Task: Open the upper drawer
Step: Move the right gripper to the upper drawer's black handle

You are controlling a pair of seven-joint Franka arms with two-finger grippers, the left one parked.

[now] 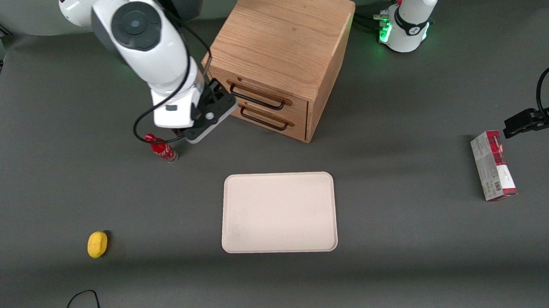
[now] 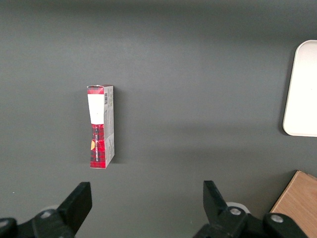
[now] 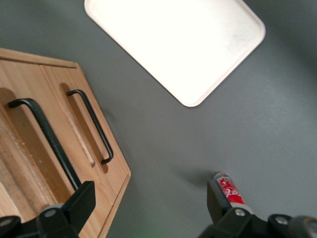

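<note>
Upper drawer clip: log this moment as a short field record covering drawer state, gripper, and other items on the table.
upper drawer: closed, flush with the cabinet front
handle: black wire, not gripped
gripper: open, in front of the upper drawer, one finger near the handle
lower drawer: closed
tray: nearer the front camera than the cabinet
red bottle: beside the gripper
yellow object: toward the working arm's end

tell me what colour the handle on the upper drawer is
Black: a thin wire handle on the light oak upper drawer, clearest in the right wrist view.
</note>
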